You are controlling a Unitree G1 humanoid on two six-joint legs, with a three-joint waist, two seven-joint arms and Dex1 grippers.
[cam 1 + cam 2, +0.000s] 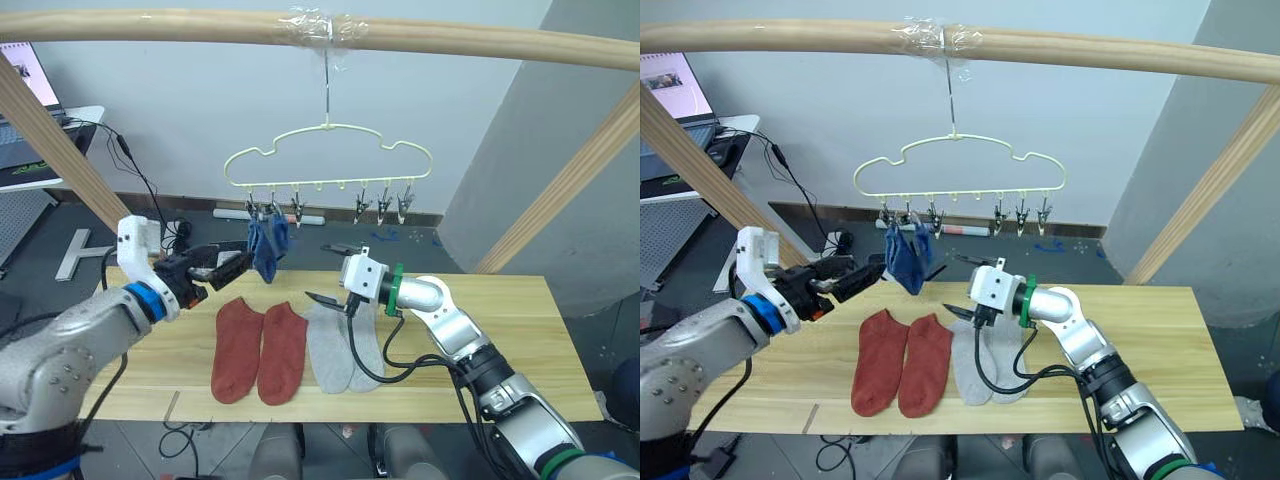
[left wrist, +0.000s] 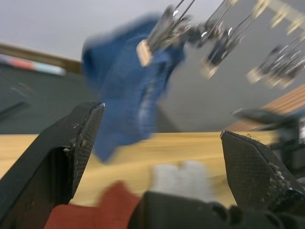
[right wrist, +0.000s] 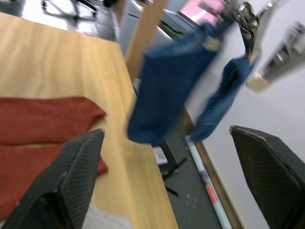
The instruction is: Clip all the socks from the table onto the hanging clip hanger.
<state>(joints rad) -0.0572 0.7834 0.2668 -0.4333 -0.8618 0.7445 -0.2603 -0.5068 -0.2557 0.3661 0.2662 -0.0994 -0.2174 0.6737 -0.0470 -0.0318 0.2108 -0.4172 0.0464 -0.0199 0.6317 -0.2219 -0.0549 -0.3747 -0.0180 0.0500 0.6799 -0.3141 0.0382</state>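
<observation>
Our two soft blue ankle socks point(image 1: 267, 246) hang clipped at the left end of the pale yellow-green wire hanger point(image 1: 328, 158). Both tools, left point(image 1: 228, 266) and right point(image 1: 335, 273), are spread and empty. The light grey pair point(image 1: 343, 344) lies on the wooden surface point(image 1: 520, 330) directly below the right tool, long axes pointing away from us.

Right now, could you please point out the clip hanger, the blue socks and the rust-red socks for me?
clip hanger point(image 1: 328, 150): left eye view, on its wavy top wire.
blue socks point(image 1: 267, 248): left eye view, on the hanging fabric below the clips.
rust-red socks point(image 1: 880, 372): right eye view, on the left sock's middle.
</observation>
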